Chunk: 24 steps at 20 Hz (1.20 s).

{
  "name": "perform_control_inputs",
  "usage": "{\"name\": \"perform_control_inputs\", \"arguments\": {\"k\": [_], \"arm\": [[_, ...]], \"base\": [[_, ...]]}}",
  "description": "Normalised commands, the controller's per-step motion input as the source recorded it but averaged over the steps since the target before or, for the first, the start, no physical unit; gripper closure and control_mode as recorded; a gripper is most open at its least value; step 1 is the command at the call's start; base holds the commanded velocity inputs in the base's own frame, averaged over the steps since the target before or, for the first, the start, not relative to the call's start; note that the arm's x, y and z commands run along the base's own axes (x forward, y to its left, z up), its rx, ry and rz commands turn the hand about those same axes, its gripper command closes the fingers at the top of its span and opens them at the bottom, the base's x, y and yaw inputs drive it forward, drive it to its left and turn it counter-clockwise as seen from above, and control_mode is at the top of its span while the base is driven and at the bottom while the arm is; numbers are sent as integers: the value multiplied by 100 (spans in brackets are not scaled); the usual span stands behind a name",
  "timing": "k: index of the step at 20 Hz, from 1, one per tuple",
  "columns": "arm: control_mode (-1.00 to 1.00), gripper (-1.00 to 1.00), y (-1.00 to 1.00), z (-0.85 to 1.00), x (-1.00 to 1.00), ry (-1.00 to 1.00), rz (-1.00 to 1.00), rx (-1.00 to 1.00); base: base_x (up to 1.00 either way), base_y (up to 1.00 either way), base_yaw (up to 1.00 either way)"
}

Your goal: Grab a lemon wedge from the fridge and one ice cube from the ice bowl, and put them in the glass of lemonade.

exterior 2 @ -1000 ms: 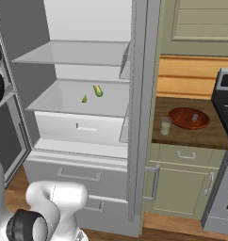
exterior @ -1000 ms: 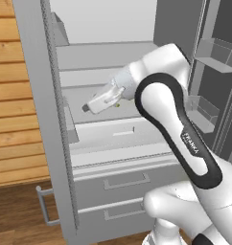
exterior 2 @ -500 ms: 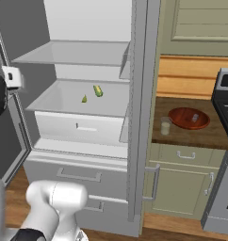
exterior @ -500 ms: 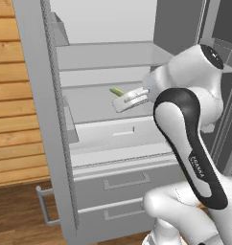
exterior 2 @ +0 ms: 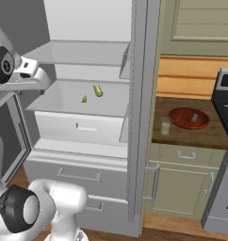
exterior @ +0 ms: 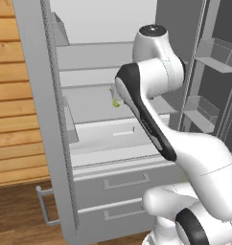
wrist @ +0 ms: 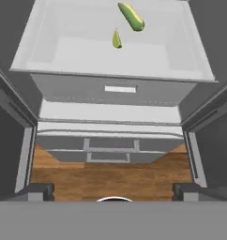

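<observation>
With its fingers spread wide and holding nothing, the gripper [exterior 2: 45, 81] hangs at the open fridge [exterior 2: 134, 141], looking down along the shelf. The lemon wedge [wrist: 117, 39] lies ahead of the fingertips on that shelf, 1 pointed tip aimed away from them, just beside a longer green-yellow vegetable [wrist: 131, 16].

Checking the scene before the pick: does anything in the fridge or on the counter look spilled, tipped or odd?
Nothing stands out. The lemon wedge lies on the fridge shelf beside a longer yellow-green item, apart. On the counter the glass stands upright beside the bowl, no spill visible.
</observation>
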Motion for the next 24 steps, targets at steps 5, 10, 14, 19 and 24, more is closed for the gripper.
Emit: {"name": "perform_control_inputs", "arguments": {"k": [5, 10, 14, 19, 24], "arm": [[-100, -100, -43, -68, 44, 0, -11, -5], [-100, -100, -59, -43, 51, 0, 8, 0], [-100, -100, -11, -52, 58, -8, 21, 2], [-100, -100, 0, -53, 54, -16, 17, 2], [-100, -100, 0, -38, 65, -14, 16, 1]], "base": [[0, 0, 0], [0, 0, 0], [0, 0, 0], [0, 0, 0], [0, 0, 0]]}}
